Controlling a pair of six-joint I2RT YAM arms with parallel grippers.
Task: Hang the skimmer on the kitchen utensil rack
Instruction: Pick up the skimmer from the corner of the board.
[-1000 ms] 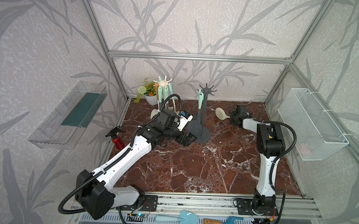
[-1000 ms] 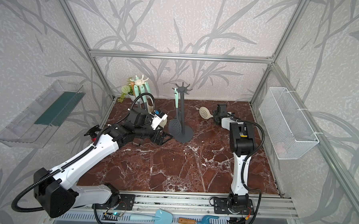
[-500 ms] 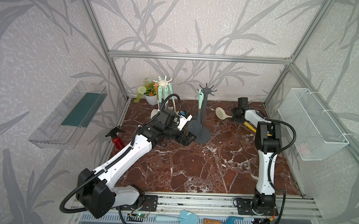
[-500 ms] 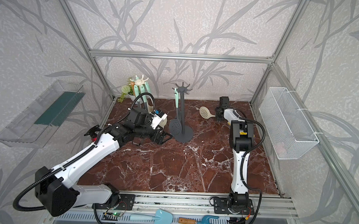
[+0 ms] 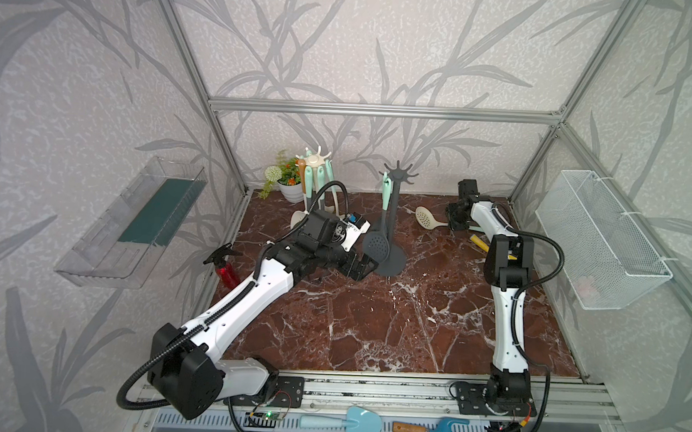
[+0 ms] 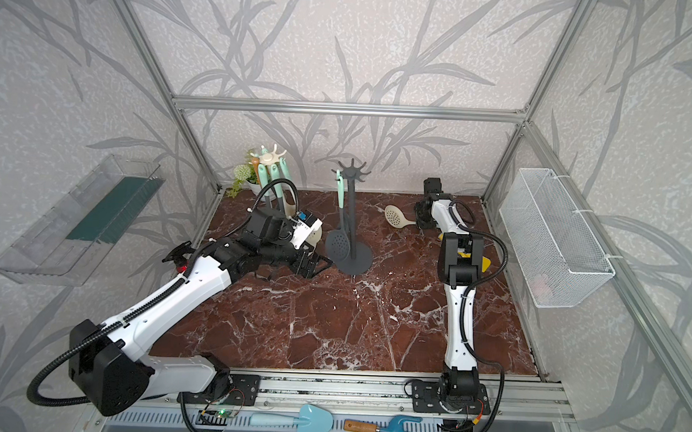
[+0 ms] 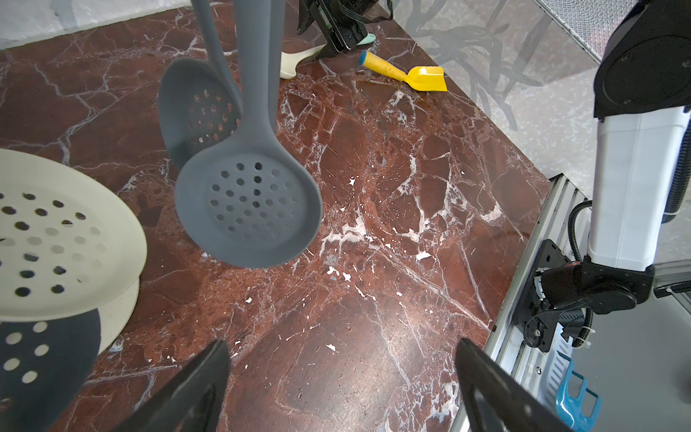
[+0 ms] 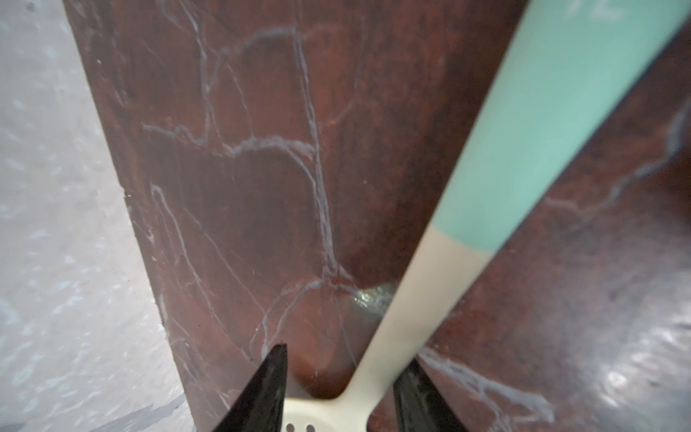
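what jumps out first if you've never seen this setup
A dark grey utensil rack stands mid-table near the back, a grey perforated skimmer hanging from it, the open left hand beside its base. Back right, the right hand straddles a cream, mint-handled skimmer lying on the red marble tabletop.

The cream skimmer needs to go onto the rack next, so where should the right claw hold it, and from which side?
Take the cream skimmer at its narrow neck, just behind the perforated bowl, coming down from above. It lies flat on the table, so only its side edges are open to the right claw. That likely leaves the mint handle end free for hanging on the dark rack.
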